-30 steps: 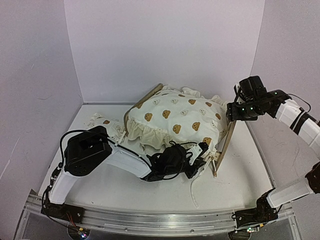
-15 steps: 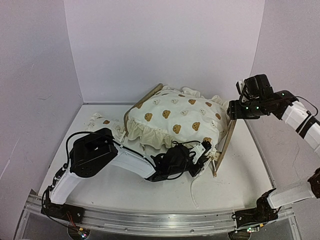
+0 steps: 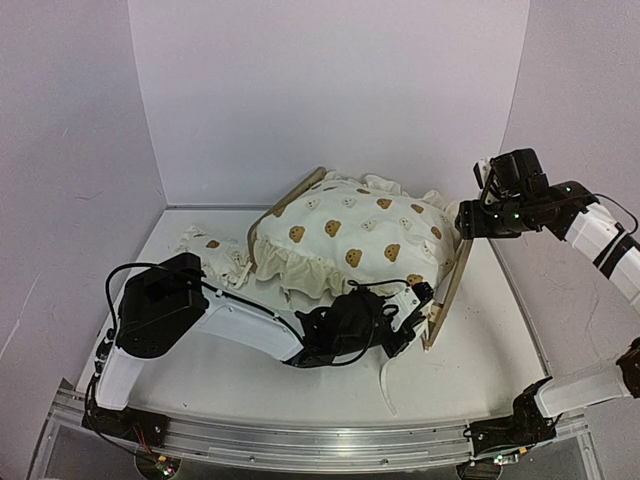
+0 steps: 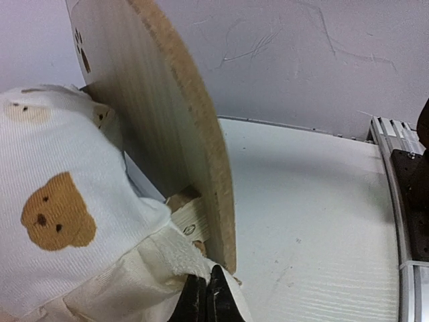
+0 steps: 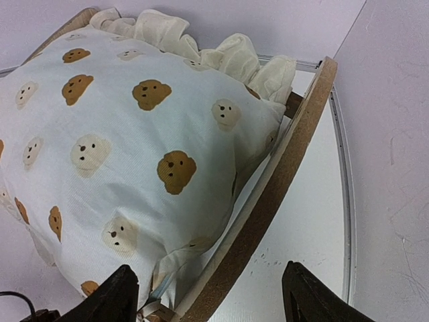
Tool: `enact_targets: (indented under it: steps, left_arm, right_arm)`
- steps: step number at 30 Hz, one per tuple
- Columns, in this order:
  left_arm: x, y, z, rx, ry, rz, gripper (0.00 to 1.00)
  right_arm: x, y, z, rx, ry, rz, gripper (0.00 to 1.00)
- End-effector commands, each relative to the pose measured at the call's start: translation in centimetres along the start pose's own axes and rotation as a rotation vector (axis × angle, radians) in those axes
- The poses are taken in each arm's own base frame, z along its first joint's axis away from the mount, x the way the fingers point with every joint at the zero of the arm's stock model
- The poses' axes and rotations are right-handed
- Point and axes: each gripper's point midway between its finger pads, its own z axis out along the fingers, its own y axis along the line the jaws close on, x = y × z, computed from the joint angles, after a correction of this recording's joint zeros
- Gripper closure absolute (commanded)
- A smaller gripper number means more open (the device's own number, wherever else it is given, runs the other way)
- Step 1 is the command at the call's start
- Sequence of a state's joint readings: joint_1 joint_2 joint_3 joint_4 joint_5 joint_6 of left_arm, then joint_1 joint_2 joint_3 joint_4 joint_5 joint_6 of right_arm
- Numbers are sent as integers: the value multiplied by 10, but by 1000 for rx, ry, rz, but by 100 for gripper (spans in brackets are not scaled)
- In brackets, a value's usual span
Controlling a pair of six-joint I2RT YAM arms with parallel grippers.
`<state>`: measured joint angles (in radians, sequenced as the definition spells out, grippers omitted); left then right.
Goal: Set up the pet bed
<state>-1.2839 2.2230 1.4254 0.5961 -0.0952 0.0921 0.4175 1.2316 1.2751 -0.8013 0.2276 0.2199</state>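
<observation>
Top external view: white table (image 3: pixel 490 340), walled on three sides. The large cream bear-print cushion (image 3: pixel 350 235) lies heaped over the pet bed (image 3: pixel 455 278), hiding its base. The bed sits mid-table toward the back wall; only its wooden end boards show, the rounded headboard (image 3: pixel 445 300) on the right, tilted outward. A small bear-print pillow (image 3: pixel 210 245) lies on the table just left of the bed. The left gripper (image 3: pixel 418 296) reaches low across the front to the headboard's near corner. In the left wrist view its fingers (image 4: pixel 204 300) are clenched together against the cushion's ruffle (image 4: pixel 134 282) beside the headboard (image 4: pixel 154 121); whether fabric is pinched cannot be told. The right gripper (image 5: pixel 214 302) hovers released, jaws wide, above the headboard's rim (image 5: pixel 268 194). A loose tie (image 3: pixel 385 382) trails on the table.
</observation>
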Motion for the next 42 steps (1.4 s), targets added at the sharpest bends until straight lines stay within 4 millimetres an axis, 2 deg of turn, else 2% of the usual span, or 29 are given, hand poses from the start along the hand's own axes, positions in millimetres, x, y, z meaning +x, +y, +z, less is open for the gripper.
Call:
enact_targets:
  steps: [1,6,10,14,18,21,23,24,25,27,28,30,32,35,39,42]
  left_arm:
    - [-46,-11,-4,-2,-64,35,100]
    - [-30,-27,15,77,-27,33,99]
    - [-9,-27,29,63,15,79,97]
    - [1,-28,38,70,39,117,95]
    - [15,-28,32,100,97,125,91]
    - [23,-33,20,155,160,139,84]
    - [18,-40,4,215,188,133,75]
    - [-8,-39,-13,233,155,113,67]
    - [-25,-35,-30,246,137,70,59]
    - [-57,-26,-65,290,92,0,30]
    - [-71,-17,-83,297,71,-29,24]
    - [-91,13,-115,260,38,-98,21]
    - [-101,55,-142,197,25,-203,19]
    - [-102,127,-174,-12,49,-330,18]
    - [-94,225,-213,-348,120,-457,17]
    - [-95,268,-234,-436,103,-515,17]
  right_arm:
    - [-11,0,-5,-6,-52,1,25]
    - [-11,1,-6,-12,-54,12,25]
    - [-9,-2,-4,4,-48,20,25]
    - [-6,-5,-2,22,-38,17,25]
    - [-8,-5,-3,25,-43,14,25]
    - [-9,-6,-2,34,-41,10,25]
    - [-7,-13,1,75,-35,-2,24]
    - [-6,-18,2,108,-31,-9,24]
    - [-4,-24,2,143,-29,-15,21]
    - [-4,-32,1,177,-24,-15,13]
    - [-4,-34,3,174,-10,-7,12]
    - [-4,-33,11,159,37,13,11]
    - [-5,-26,19,127,65,36,12]
    - [-2,-21,34,128,120,78,15]
    - [0,-23,51,172,158,78,26]
    - [-2,-34,54,193,166,87,40]
